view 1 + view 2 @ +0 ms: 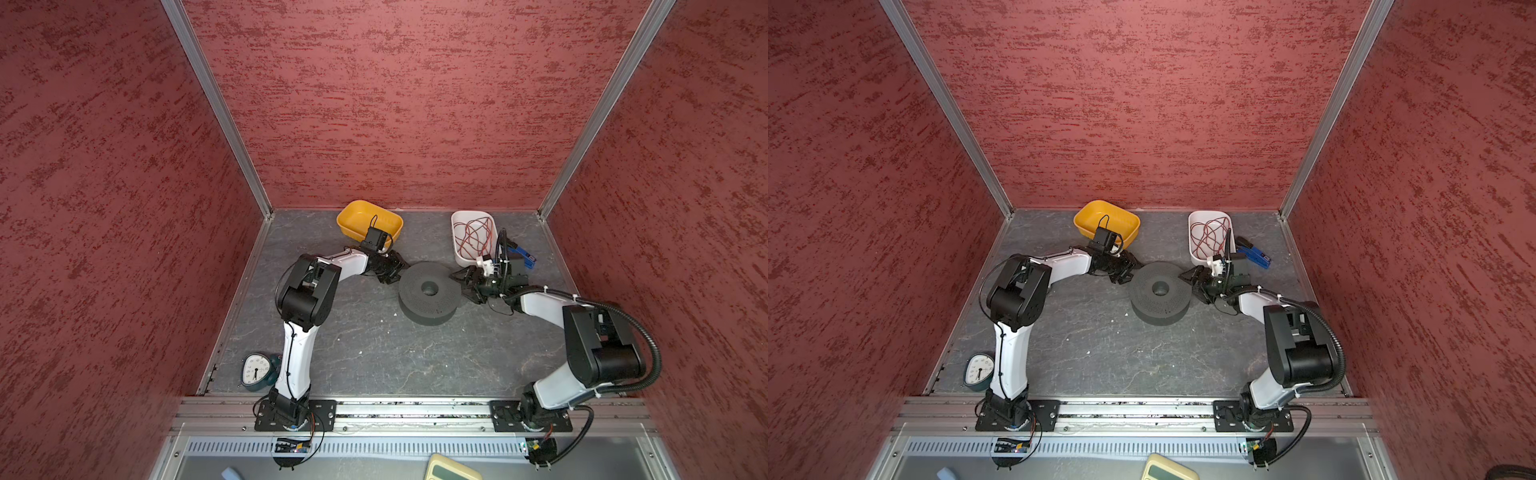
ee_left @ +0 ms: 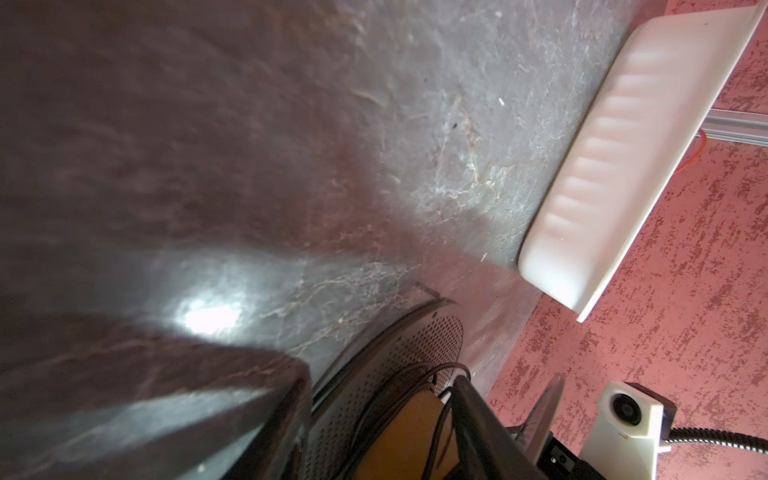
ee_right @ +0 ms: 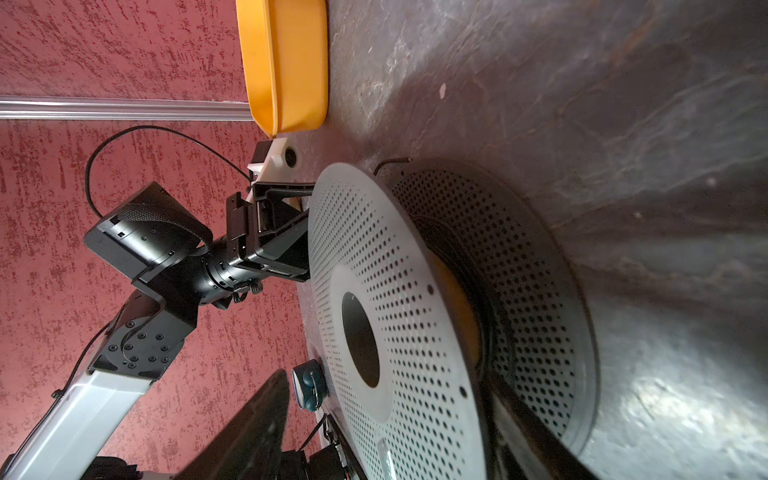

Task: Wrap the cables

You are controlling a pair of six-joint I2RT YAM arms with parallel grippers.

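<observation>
A round clock (image 1: 254, 371) lies on the grey worktop (image 1: 374, 357), well to the left of the grey spool (image 1: 413, 291) and nearer the arm bases.

The left fingers (image 1: 397, 272) are at the spool's left rim. In the left wrist view they stand apart, with the edge of a perforated flange between them. Whether either finger presses on the spool cannot be told.

A yellow tub (image 1: 353, 220) sits behind the spool and a little to its left, near the back wall. The spool itself lies flat, its centre hole facing up.

The black cable (image 2: 415, 368) is on the spool, wound around the brown core between the two flanges. A few loops hang slack there beside one left finger. In the right wrist view a short free end pokes out past the rim on the side of the spool facing the yellow tub.

The right fingers (image 1: 464, 283) are at the spool's right rim and spread wide. In the right wrist view the upper flange runs between them and they grip nothing.

A white tray (image 1: 457, 245) behind the spool to its right holds tangled red-and-brown wires (image 1: 473, 239). A blue tool (image 1: 524, 254) lies just right of the tray.
</observation>
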